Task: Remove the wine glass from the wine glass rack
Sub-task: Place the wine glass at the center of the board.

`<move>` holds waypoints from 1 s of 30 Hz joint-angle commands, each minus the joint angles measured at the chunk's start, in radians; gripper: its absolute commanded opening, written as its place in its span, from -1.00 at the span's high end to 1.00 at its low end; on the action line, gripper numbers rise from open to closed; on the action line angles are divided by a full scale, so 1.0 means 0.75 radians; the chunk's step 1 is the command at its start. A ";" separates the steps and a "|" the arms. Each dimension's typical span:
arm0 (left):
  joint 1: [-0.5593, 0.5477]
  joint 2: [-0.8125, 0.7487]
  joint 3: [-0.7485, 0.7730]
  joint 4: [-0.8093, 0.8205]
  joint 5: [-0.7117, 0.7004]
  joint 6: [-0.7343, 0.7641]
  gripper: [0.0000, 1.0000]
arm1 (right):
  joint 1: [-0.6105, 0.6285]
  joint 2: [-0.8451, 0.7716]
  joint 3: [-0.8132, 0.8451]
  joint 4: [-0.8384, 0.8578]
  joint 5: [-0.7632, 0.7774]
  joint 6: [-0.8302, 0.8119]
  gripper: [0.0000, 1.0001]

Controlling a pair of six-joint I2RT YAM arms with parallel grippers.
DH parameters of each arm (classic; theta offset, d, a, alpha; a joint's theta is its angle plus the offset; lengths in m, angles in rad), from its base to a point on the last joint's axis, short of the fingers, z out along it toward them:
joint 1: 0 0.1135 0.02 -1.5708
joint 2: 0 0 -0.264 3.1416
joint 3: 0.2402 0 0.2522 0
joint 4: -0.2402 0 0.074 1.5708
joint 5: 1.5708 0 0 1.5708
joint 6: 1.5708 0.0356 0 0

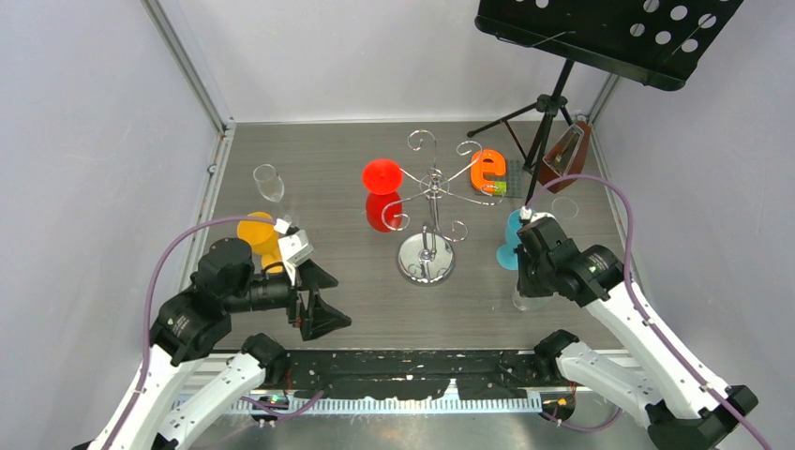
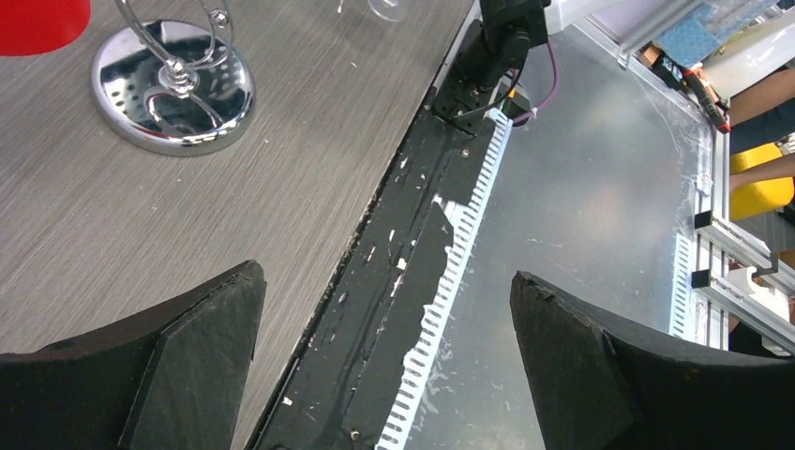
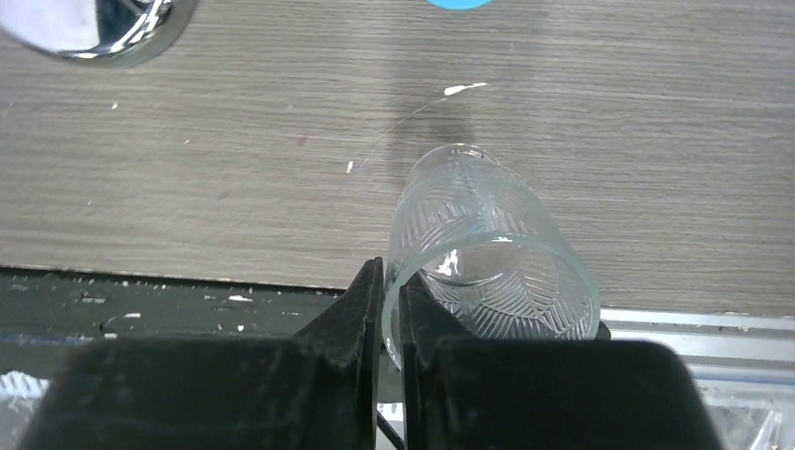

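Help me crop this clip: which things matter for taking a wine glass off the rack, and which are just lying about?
Job in hand: wine glass rack; red glass by its arm; clear patterned glass, in the shut right pincer.
Lying about: music stand; metronome; yellow glass; blue glass; plain clear glass.

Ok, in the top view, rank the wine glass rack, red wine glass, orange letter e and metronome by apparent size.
1. wine glass rack
2. red wine glass
3. metronome
4. orange letter e
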 commanded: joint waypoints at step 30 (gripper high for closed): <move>-0.046 -0.037 -0.016 0.045 -0.021 -0.003 -0.99 | -0.279 0.184 -0.192 0.433 -0.165 -0.161 0.89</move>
